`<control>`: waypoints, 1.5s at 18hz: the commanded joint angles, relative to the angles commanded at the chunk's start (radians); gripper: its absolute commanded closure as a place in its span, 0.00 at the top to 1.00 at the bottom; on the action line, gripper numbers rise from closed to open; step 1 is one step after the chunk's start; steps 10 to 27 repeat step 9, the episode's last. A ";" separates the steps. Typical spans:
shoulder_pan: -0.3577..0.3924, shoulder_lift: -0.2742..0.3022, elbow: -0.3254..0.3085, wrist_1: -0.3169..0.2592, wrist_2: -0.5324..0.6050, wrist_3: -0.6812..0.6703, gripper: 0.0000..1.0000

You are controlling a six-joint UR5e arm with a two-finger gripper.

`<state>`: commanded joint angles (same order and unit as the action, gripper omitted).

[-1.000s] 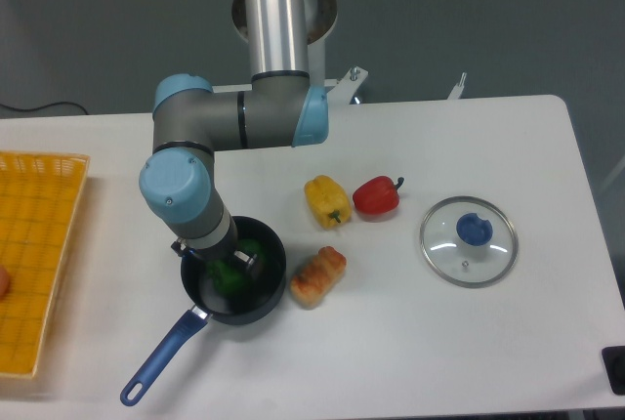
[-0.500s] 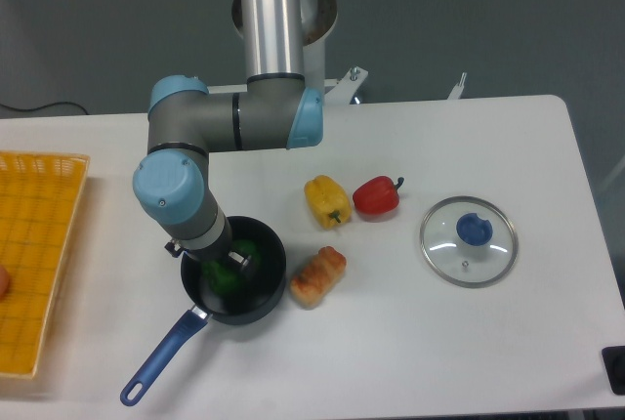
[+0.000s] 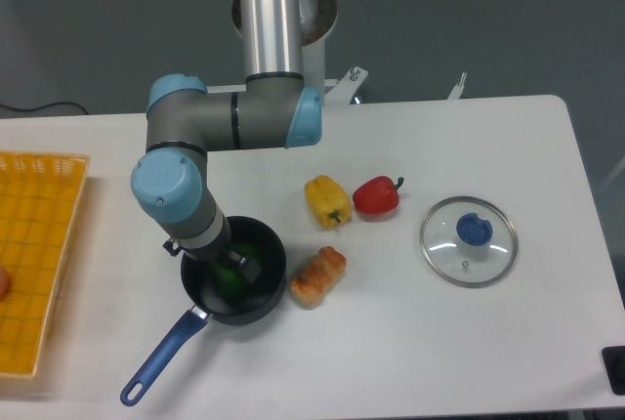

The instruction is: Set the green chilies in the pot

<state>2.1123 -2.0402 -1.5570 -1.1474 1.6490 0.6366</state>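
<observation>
Gripper (image 3: 229, 269) is lowered inside the pot (image 3: 266, 293), at the green chilies (image 3: 232, 274); whether the jaws are gripping or released cannot be told, being hidden by the wrist. Next should be a straight lift, clear of the rim.

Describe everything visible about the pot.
The pot is a shallow, round, dark saucepan, seemingly metal, with a long blue handle pointing toward the lower left. It sits upright on the white table, left of the browned bread-like item, which lies at its rim. The green chilies lie inside it, and the gripper reaches into it from above, hiding part of the interior.
</observation>
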 joint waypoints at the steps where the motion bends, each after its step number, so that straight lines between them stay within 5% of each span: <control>1: 0.002 0.003 0.000 0.000 0.003 0.000 1.00; 6: 0.017 0.015 0.015 0.002 0.093 0.040 1.00; 27: 0.057 0.025 0.018 0.032 0.094 0.046 1.00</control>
